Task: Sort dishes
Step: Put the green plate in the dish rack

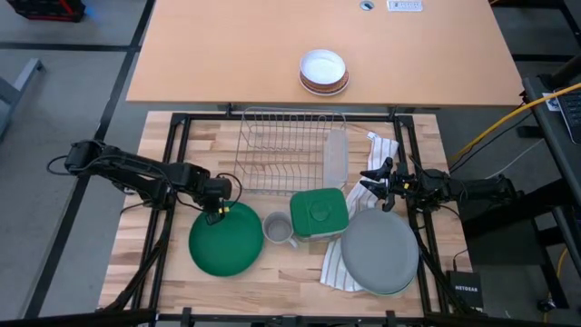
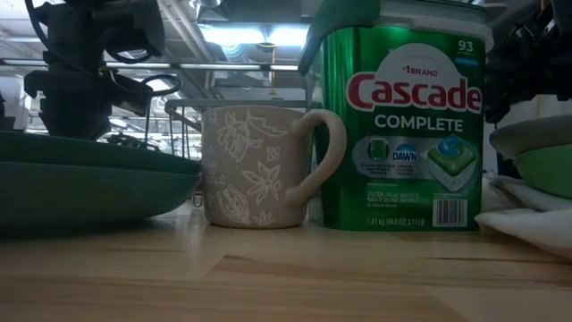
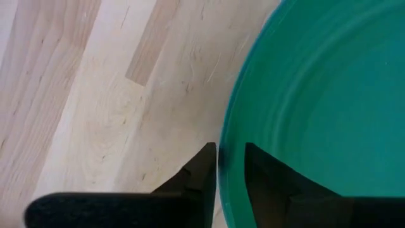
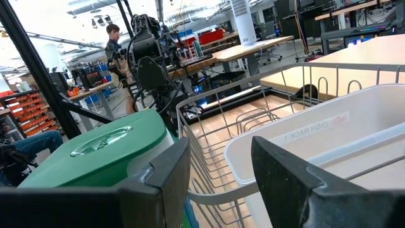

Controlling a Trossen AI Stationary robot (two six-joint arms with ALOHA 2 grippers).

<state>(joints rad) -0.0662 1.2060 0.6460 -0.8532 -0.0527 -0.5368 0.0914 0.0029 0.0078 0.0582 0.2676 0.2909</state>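
A dark green plate (image 1: 225, 241) lies on a teal plate (image 2: 89, 192) at the table's near left. My left gripper (image 1: 218, 210) stands over the green plate's far rim and is closing on it. A grey plate (image 1: 379, 251) rests on a light green plate (image 2: 547, 170), on a striped towel at the near right. My right gripper (image 1: 370, 184) is open and empty. It hovers just beyond the grey plate, beside the dish rack's white cutlery holder (image 4: 316, 139). My left gripper straddles the dark green plate's far rim (image 3: 223, 142), with one finger (image 3: 204, 170) outside the rim and one (image 3: 262, 174) over the plate's inner side. The fingers come from above, pointing down. The plate lies level on the teal plate under it.
A patterned mug (image 1: 275, 227) and a green Cascade tub (image 1: 318, 213) stand between the two plate stacks. A wire dish rack (image 1: 286, 150) stands behind them. A white bowl with a brown rim (image 1: 323, 71) sits on the far table. People show in the room beyond.
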